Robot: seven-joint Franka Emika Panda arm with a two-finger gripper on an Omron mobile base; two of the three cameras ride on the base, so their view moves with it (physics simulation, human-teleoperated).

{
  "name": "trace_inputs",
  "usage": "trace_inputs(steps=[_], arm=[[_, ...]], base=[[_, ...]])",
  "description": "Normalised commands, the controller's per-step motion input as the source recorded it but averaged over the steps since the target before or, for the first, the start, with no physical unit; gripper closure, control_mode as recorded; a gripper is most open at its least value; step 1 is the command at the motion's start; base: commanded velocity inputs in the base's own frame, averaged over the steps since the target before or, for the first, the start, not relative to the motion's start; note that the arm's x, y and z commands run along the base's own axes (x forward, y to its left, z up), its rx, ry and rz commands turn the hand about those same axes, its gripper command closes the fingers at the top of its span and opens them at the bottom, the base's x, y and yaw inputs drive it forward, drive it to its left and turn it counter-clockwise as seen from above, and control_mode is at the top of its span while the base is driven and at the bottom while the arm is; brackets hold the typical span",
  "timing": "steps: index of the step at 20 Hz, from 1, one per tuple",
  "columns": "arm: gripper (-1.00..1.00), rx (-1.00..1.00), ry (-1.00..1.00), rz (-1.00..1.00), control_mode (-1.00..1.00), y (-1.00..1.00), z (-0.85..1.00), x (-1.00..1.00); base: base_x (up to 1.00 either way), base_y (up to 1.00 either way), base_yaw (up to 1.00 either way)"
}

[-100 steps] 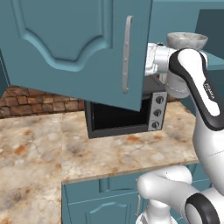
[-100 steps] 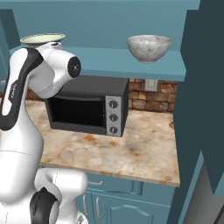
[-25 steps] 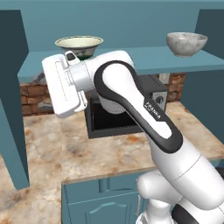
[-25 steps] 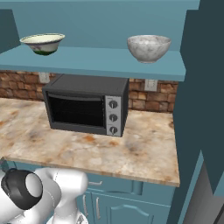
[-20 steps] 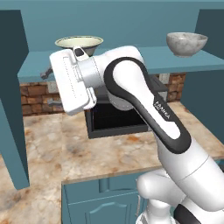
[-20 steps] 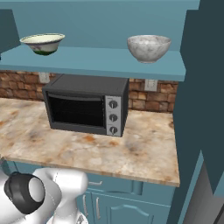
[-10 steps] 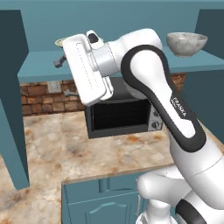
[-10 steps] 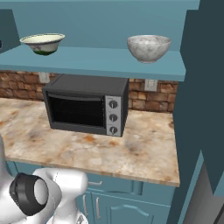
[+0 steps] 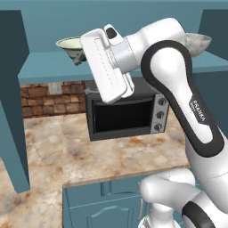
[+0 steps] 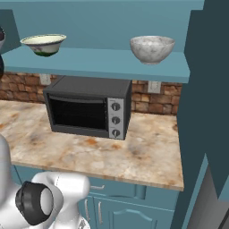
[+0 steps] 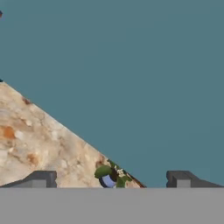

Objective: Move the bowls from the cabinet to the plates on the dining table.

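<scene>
Two bowls stand on the shelf (image 10: 103, 63) of the open teal cabinet (image 9: 13, 93). The pale yellow-green bowl (image 10: 43, 44) is at the left and the grey-white marbled bowl (image 10: 152, 48) at the right. In the left base view my white hand is raised to shelf height, just right of and in front of the pale bowl (image 9: 70, 45). My arm partly covers the marbled bowl (image 9: 199, 42) there. In the hand view my gripper (image 11: 113, 179) is open with nothing between its fingertips (image 11: 41, 178); it faces a teal surface and marbled stone. The plates and the dining table are out of view.
A black microwave (image 10: 87, 112) sits on the beige marbled counter (image 10: 143, 161) under the shelf, against a brick backsplash (image 10: 147, 103). An open cabinet door (image 10: 210, 89) hangs at the right. Teal low units (image 9: 102, 205) run below the counter edge.
My arm has shifted slightly to the right and a little up, keeping the hand at shelf height beside the pale bowl. The jaws stayed open. Both bowls are unmoved.
</scene>
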Motion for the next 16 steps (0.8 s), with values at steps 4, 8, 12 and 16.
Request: trace_inputs(steps=[4,8,12,16], arm=[[-1.00,-0.07,-0.10,-0.06,-1.00,-0.39,0.00,0.00],[-1.00,-0.06,-0.14,-0.05,-1.00,-0.34,0.00,0.01],[-1.00,-0.04,-0.13,-0.03,-1.00,-0.34,0.00,0.08],[-1.00,-0.04,-0.12,-0.04,-1.00,-0.36,-0.04,0.05]], base=[[0.00,0.00,0.00],[0.00,0.00,0.00],[0.00,0.00,0.00],[0.00,0.00,0.00]])
